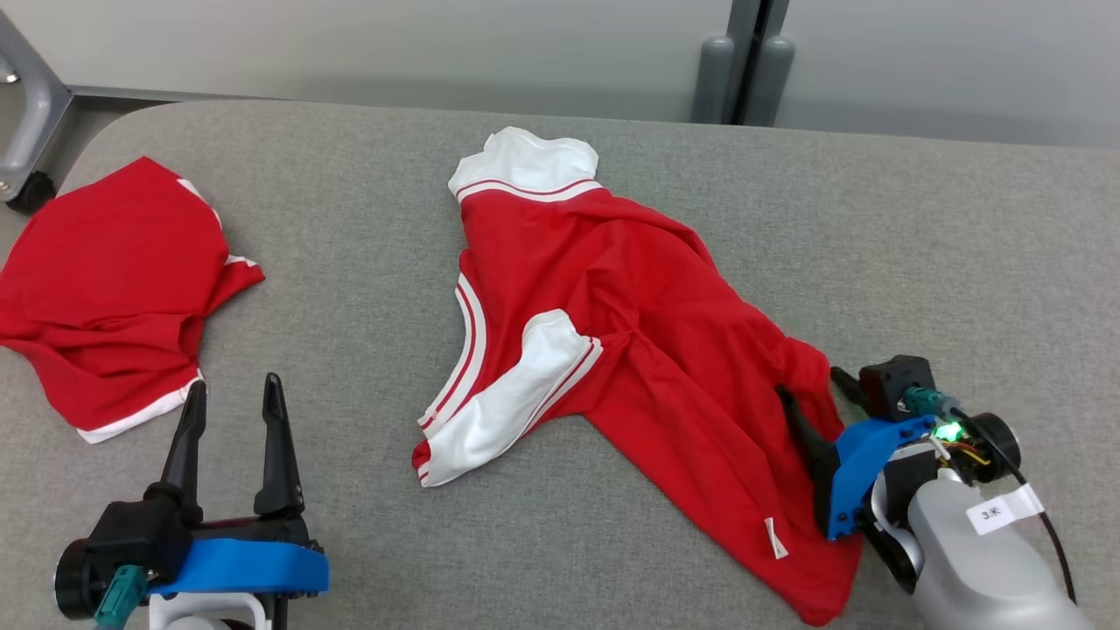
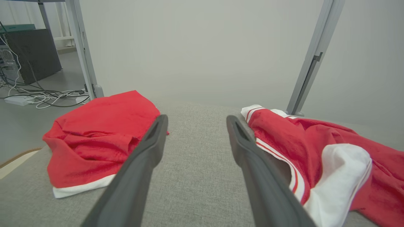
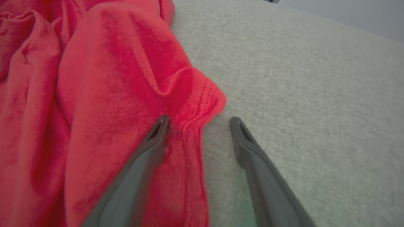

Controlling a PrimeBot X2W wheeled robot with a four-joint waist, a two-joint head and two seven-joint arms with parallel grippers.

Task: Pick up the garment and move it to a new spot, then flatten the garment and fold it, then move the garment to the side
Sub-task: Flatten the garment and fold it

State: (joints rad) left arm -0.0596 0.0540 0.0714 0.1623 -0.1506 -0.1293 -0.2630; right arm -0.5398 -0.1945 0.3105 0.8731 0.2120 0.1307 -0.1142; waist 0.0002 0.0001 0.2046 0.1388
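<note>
Nearest the robot, the left gripper [image 1: 236,382] hovers low over bare grey padded table [image 1: 350,219], its two dark fingers spread wide with nothing between them. The right gripper [image 3: 199,119] is also spread apart and clamps nothing. Its left finger [image 3: 148,148] lies on the red cloth at the garment's hem, and its right finger rests over bare table just beside that edge. A puckered corner of hem [image 3: 202,97] sits just ahead of the gap between the fingertips.

The garment [image 1: 630,332], a red shirt with white trim, lies crumpled and unfolded on the table. It stretches from the right gripper away and towards the left gripper's side. A small white label [image 1: 775,538] shows on the cloth close beside the right gripper's wrist. One white sleeve [image 1: 516,398] with red stripes lies to the right of the left gripper, near it but not touching. The other white sleeve [image 1: 525,162] lies at the garment's far end.

A second red garment [image 1: 105,280] with a white band lies bunched ahead and to the outer side of the left gripper, well apart from the first. Beyond the table's far edge stand grey metal posts [image 1: 744,70] against a pale wall.
</note>
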